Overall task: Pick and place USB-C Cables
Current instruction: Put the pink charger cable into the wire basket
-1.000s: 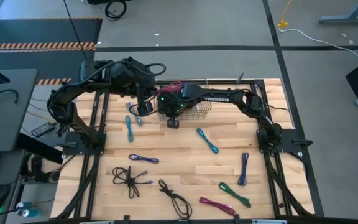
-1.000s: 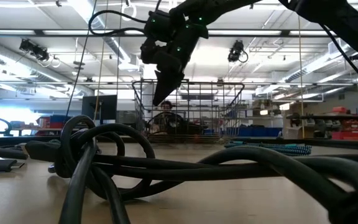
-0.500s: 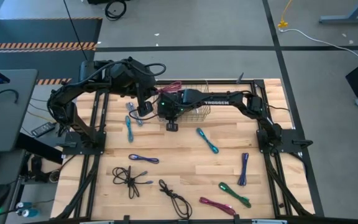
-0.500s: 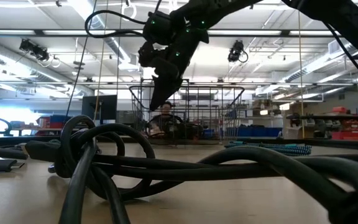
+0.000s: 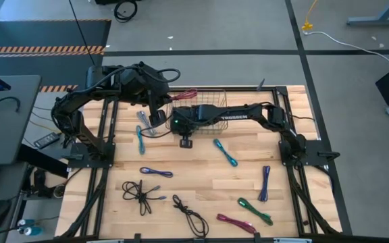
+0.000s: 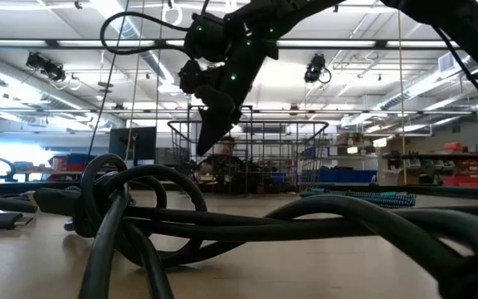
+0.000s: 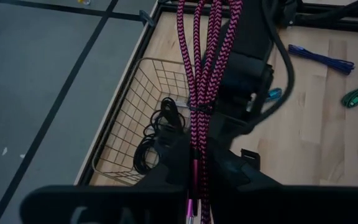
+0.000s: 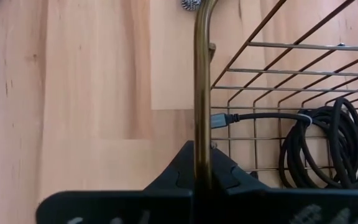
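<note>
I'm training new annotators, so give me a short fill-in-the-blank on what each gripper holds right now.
1. The left gripper holds a braided ___ cable.
2. The right gripper grips the rim of the wire ___.
3. A coiled ___ cable lies inside the wire basket.

Missing words: magenta; basket; black

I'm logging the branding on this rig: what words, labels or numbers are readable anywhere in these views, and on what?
"TROSSEN": white lettering on the right arm's forearm, high view.
Raised marks on the wrist mounts in both wrist views: too blurred to read.
Nothing else is legible.
</note>
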Action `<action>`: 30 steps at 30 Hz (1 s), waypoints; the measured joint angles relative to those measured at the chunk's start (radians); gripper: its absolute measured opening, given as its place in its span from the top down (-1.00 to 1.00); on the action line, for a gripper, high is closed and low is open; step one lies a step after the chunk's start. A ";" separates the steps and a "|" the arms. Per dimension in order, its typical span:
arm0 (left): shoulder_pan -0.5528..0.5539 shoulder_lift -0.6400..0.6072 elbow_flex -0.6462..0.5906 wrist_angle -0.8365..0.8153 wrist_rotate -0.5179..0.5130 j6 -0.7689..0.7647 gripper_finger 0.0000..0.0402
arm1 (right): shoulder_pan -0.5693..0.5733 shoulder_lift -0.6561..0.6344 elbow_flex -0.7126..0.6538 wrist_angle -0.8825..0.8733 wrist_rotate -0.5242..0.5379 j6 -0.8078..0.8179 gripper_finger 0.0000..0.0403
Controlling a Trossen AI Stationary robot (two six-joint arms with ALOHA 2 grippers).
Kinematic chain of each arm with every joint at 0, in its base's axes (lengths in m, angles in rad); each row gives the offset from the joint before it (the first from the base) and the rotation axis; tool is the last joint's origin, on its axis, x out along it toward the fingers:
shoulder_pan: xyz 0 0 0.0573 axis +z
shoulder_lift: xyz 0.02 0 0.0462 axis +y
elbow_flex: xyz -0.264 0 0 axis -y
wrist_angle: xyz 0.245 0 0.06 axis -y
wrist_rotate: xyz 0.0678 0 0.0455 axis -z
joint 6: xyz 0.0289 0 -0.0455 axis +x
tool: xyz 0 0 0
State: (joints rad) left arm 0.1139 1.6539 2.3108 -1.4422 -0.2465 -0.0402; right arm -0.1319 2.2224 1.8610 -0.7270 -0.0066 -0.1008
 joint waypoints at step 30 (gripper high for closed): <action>0.000 0.000 0.000 0.002 0.000 0.001 0.82 | -0.012 -0.091 0.046 -0.071 -0.064 -0.016 0.26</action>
State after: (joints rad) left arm 0.1138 1.6539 2.3108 -1.4406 -0.2462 -0.0395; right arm -0.1444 2.1315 1.9072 -0.7985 -0.0702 -0.1169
